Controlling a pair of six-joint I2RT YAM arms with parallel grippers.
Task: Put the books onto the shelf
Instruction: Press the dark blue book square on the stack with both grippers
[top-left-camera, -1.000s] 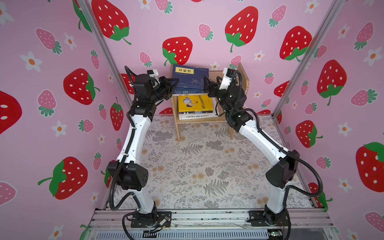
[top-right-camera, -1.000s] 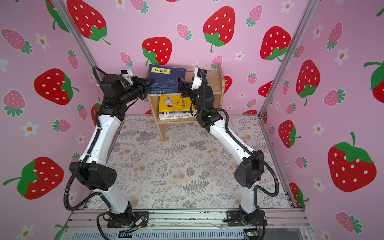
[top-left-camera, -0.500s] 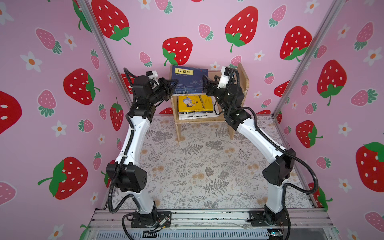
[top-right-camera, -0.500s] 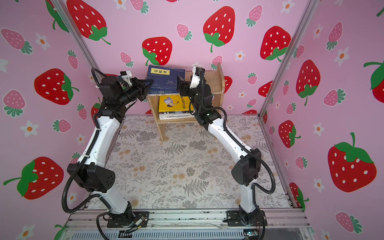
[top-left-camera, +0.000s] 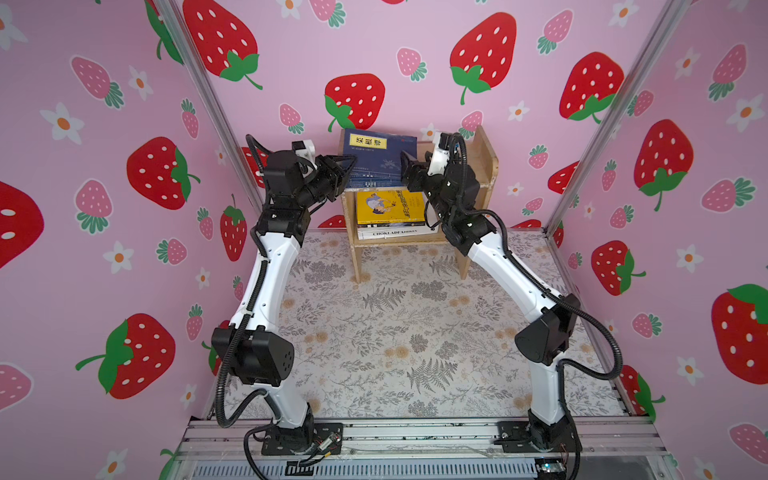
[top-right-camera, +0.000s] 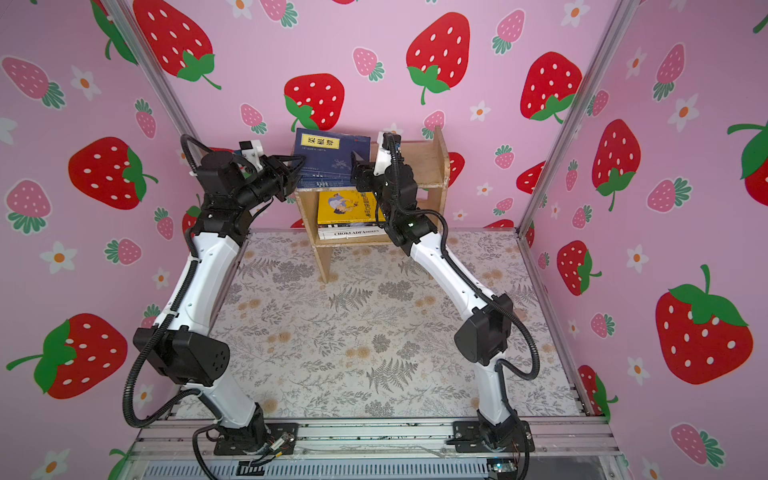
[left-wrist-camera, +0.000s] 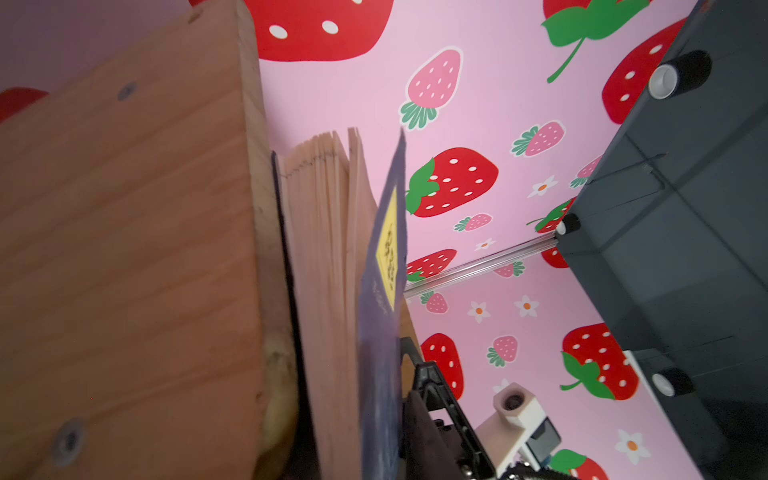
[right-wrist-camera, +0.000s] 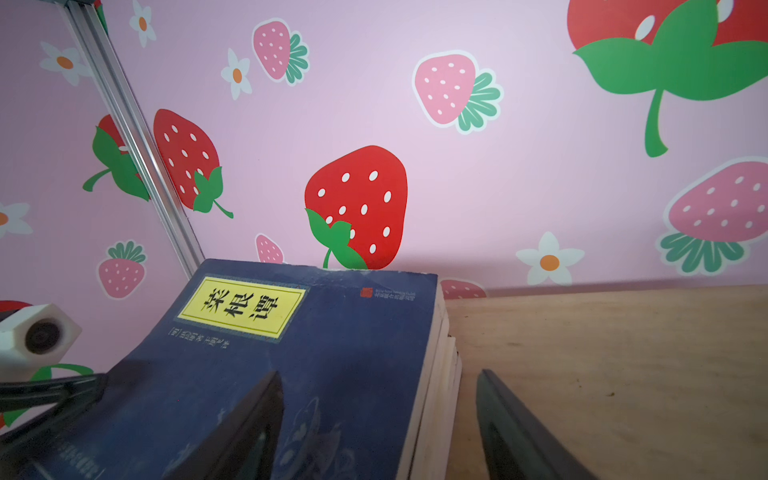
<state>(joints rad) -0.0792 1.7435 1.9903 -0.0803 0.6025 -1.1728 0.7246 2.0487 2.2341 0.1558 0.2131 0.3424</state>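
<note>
The shelf stands against the back wall. On its top board lie stacked navy books, the upper one with a yellow title label, and they sit just inside the left side panel. A yellow book rests on a white "Chokladfabriken" book on the lower tier. My left gripper straddles the navy stack's left edge, open; one finger sits just off the cover. My right gripper is open over the stack's right edge, holding nothing.
Pink strawberry walls enclose the cell on three sides, with aluminium posts in the back corners. The floral mat covers the floor in front of the shelf. The right half of the shelf's top board is bare wood.
The left gripper's fingers have parted at the navy book's left edge. The right gripper and the books on the shelf have barely moved.
</note>
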